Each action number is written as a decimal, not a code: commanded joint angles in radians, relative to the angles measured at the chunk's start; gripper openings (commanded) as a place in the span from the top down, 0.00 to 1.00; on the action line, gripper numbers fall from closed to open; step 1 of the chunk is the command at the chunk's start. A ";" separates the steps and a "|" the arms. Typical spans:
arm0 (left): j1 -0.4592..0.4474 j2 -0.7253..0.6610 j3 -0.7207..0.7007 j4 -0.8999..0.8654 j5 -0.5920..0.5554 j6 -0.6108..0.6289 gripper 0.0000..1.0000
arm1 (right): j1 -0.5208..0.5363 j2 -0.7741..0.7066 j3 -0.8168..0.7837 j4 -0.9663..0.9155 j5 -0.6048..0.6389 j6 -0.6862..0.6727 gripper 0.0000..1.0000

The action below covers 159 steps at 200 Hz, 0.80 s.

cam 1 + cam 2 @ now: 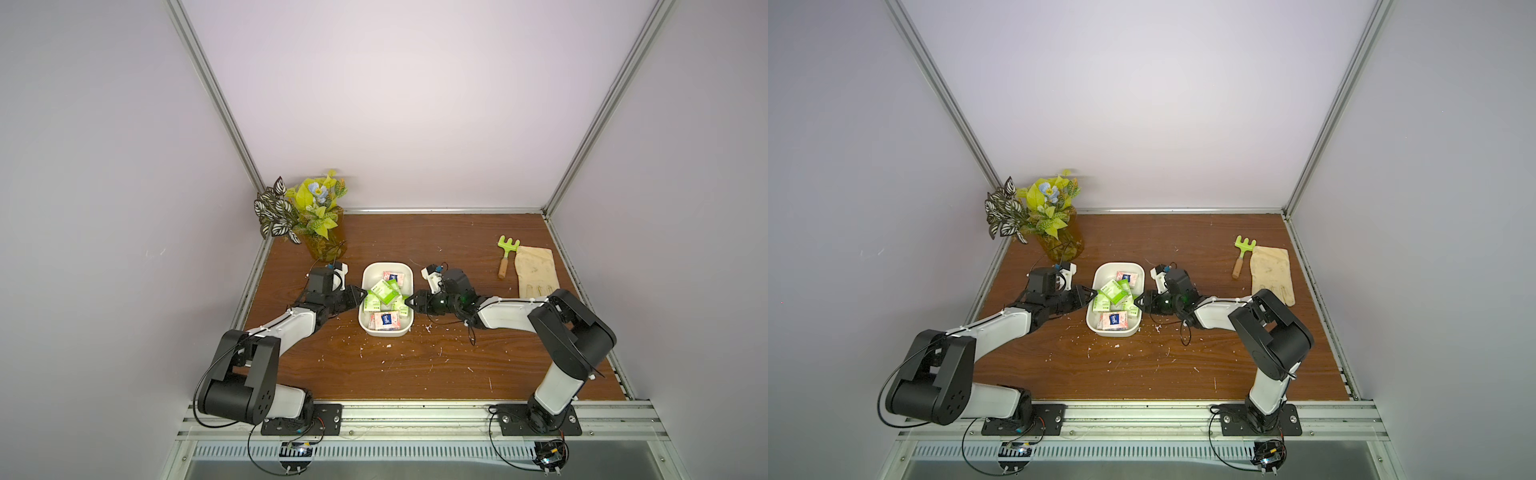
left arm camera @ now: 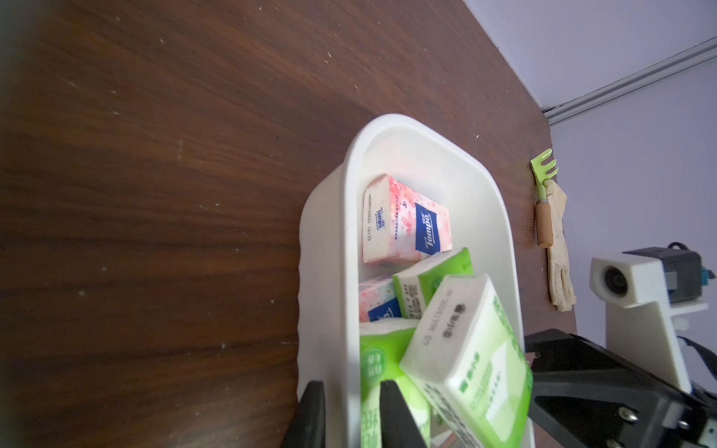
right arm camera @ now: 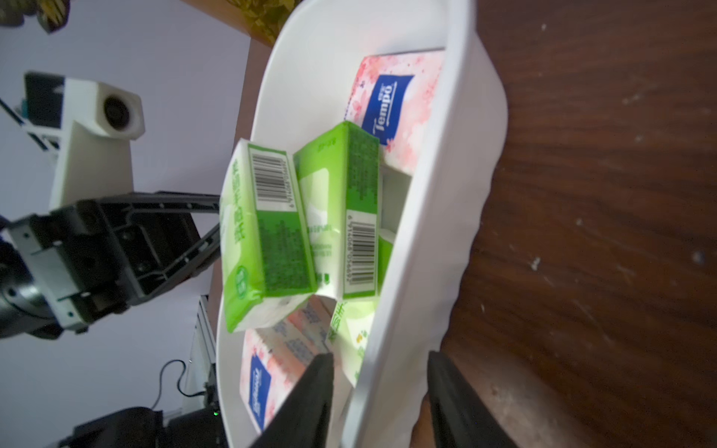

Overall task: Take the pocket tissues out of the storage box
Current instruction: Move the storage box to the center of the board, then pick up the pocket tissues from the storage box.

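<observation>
The white storage box stands mid-table, and both arms reach it from either side. Several pocket tissues lie inside: green-and-white packets piled in the middle, and pink packets with a blue label at the back and front. My left gripper is partly open around the box's left wall, one finger outside and one inside against a green packet. My right gripper straddles the right wall, open with gaps on both sides.
An amber vase of artificial plants stands at the back left, close behind the left wrist. A green toy rake and a beige glove lie at the back right. White crumbs dot the wooden table.
</observation>
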 commanded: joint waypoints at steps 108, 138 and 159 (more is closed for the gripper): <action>0.030 -0.246 -0.043 -0.146 -0.242 0.066 0.36 | 0.237 0.063 0.702 -0.878 0.536 -0.434 0.11; 0.094 -0.314 -0.120 -0.101 -0.234 0.032 0.33 | 0.314 0.213 0.898 -1.004 0.628 -0.453 0.07; 0.109 -0.349 -0.151 -0.082 -0.248 0.028 0.32 | 0.337 0.313 1.023 -1.096 0.649 -0.456 0.08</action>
